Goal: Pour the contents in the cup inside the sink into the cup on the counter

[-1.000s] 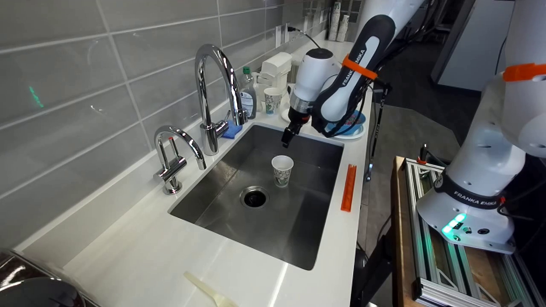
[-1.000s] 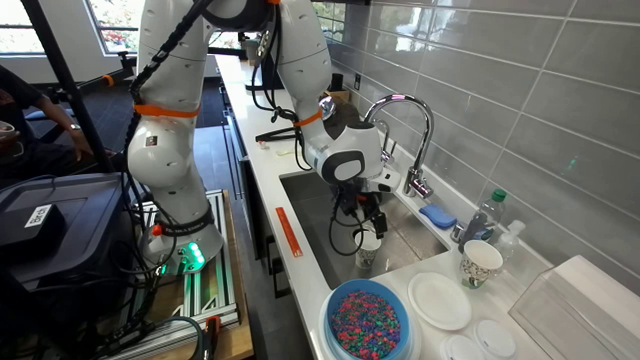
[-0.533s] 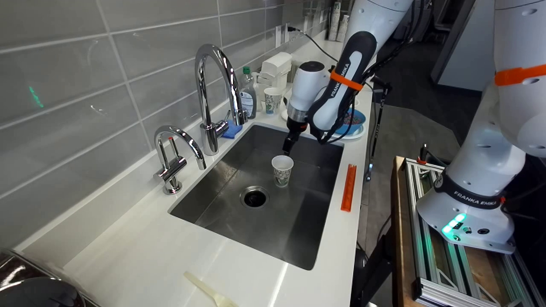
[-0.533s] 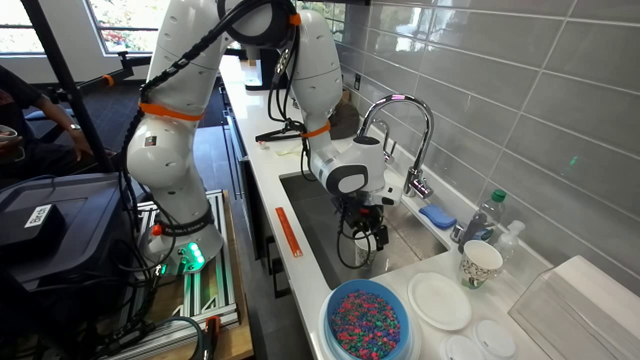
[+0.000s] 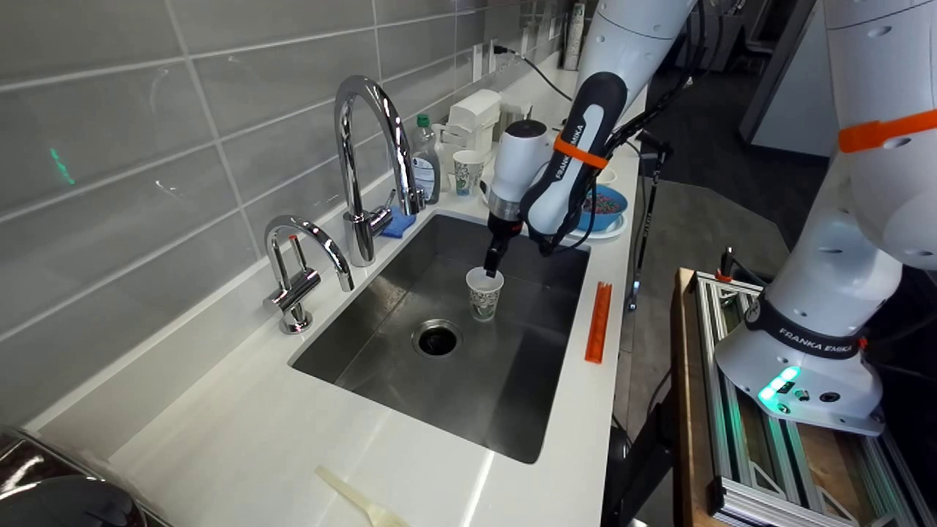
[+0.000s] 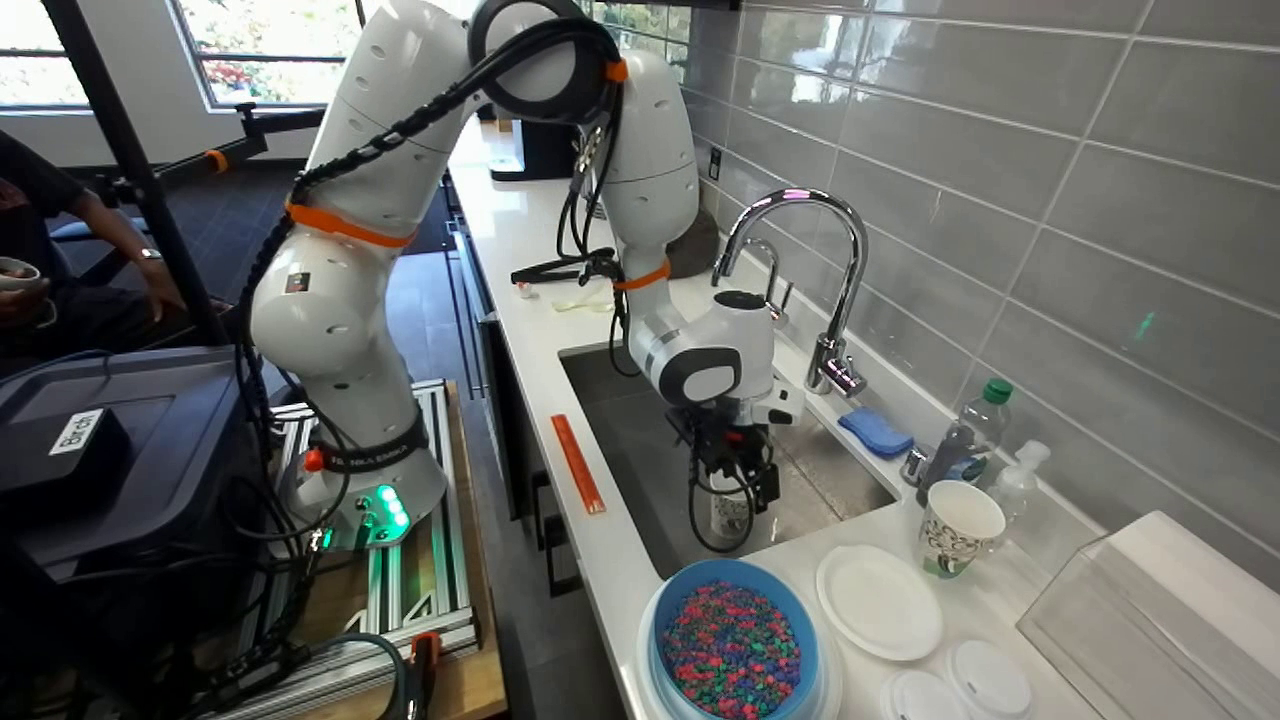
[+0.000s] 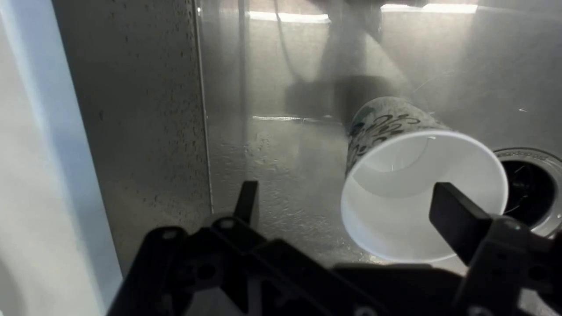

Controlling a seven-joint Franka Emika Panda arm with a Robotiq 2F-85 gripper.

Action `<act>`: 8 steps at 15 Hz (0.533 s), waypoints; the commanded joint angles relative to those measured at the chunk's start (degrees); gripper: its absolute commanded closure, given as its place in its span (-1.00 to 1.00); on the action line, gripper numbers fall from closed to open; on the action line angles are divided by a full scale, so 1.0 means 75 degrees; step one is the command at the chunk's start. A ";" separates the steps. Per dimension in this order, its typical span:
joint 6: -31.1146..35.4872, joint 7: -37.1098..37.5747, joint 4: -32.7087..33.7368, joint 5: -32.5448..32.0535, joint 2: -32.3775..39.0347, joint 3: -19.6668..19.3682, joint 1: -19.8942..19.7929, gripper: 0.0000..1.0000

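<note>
"So what's in everything?"

"The blue bowl [image 6: 735, 570] has red, green and purple bits [image 6: 735, 650]. The sink cup [image 5: 483, 301] is white inside with a faint line, can't tell if that's liquid. The counter cup [image 5: 468, 176], 12 o'clock from that one in an exterior view, hides its bottom."

"Anything changed?"

"Half a second back the gripper [image 7: 347, 204] was higher; now it's down by the rim. The sink cup hasn't budged, upright in the sink [image 5: 505, 388]."

"Holding it?"

"Nope, fingers [image 7: 459, 221] spread wide, nothing gripped. In the wrist view it's between 2 and 3 o'clock from the gap's middle, one finger overlapping its mouth."
</note>
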 commanded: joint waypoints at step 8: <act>-0.0040 -0.0361 0.0665 0.0271 0.0695 0.0232 -0.0226 -0.80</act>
